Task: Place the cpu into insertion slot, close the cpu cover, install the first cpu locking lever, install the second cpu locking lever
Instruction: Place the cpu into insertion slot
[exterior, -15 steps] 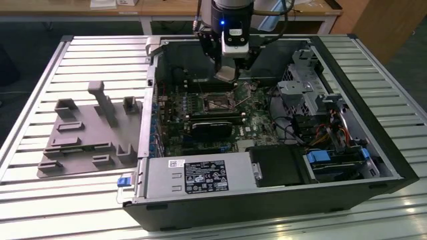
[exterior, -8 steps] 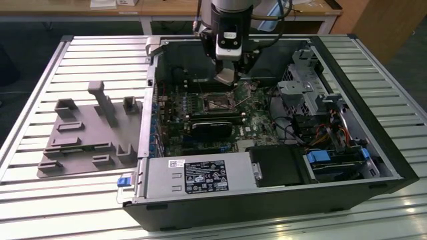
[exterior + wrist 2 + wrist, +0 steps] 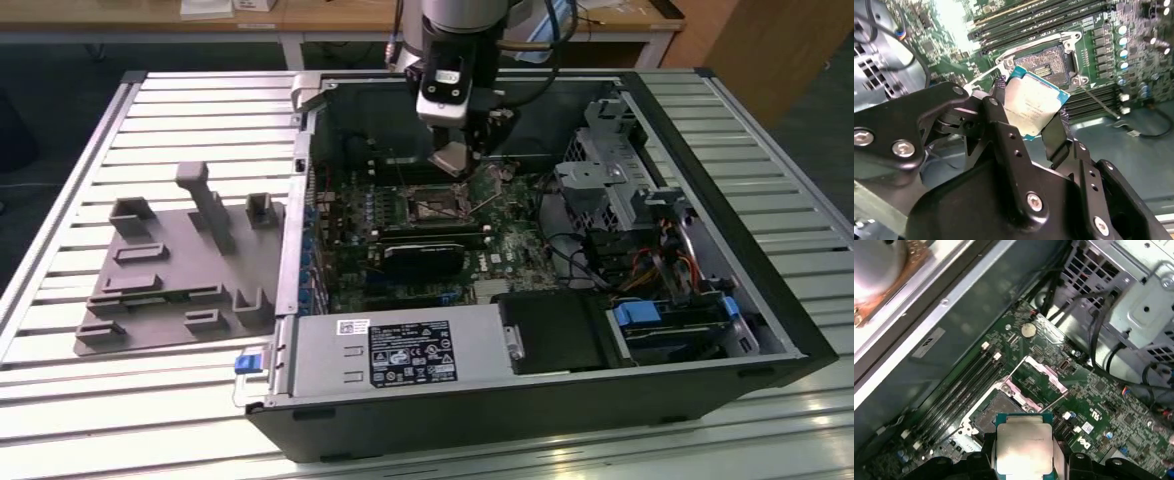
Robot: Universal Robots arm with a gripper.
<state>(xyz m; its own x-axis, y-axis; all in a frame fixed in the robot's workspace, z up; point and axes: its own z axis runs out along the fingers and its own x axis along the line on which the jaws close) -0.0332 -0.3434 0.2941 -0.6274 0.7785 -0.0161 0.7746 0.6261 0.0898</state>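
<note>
Gripper [image 3: 1029, 117] is clamped on the chip [image 3: 1035, 97], holding it close over the open socket [image 3: 1049, 62] inside the computer case [image 3: 747, 300], not seated yet. The cover [image 3: 1035, 376] stands flipped up at the socket's edge, with a thin lever [image 3: 1098, 101] angling out beside it. Memory slots [image 3: 961, 387] run alongside. Black cables [image 3: 1099, 335] trail near the drive cage [image 3: 1139, 295].
</note>
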